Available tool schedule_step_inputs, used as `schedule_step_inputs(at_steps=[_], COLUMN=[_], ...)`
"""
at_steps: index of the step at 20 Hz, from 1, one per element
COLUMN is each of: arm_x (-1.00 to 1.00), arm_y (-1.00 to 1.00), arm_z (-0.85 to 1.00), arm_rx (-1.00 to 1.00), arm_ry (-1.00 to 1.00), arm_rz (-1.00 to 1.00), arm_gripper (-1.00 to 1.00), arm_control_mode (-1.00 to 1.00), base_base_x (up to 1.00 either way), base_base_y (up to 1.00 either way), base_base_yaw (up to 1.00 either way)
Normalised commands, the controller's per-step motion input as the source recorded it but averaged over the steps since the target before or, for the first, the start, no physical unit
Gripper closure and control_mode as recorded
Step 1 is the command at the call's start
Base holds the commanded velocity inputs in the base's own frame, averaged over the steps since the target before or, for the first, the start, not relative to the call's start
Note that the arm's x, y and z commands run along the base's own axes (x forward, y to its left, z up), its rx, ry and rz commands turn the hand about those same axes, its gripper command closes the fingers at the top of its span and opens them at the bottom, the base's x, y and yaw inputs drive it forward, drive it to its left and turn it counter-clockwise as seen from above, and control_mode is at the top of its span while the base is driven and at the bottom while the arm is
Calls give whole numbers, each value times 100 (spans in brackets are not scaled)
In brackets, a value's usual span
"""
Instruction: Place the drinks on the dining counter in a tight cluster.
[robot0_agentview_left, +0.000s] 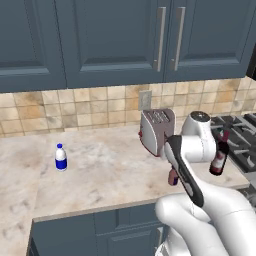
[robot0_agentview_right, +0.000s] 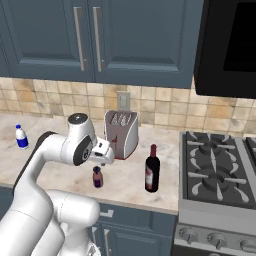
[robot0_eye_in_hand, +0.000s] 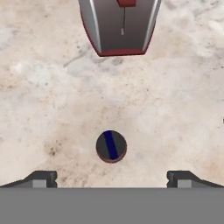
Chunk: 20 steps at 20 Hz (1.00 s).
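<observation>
The gripper is held spread wide and empty above the tiny maroon bottle; the toaster is seen at 12 o'clock.

1. The counter is beige marble with mottled brown and grey veining.
2. The wine bottle is dark red, almost black, with a pale label.
3. The water bottle is white with a blue label and blue cap.
4. The tiny bottle is maroon; from above its dark cap carries a blue stripe.
5. The toaster is silver-grey with dark red trim.
6. The cabinets are blue-grey with silver handles.
7. The backsplash is tan and cream tiles.
8. The claw has dark fingertips.
</observation>
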Motion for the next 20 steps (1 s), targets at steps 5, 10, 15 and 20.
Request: schedule_step_inputs(at_steps=[5, 10, 15, 20], arm_x=[5, 15, 16, 10], arm_y=[2, 0, 0, 0], arm_z=[-33, -29, -23, -16], arm_rx=[0, 0, 0, 0], arm_ry=[0, 0, 0, 1], arm_rz=[0, 0, 0, 0], arm_gripper=[-100, -100, -100, -100], arm_control_mode=[-100, -100, -100, -100], base_base_x=[0, 0, 0, 0], base_base_y=[0, 0, 0, 0], base_base_yaw=[0, 0, 0, 0])
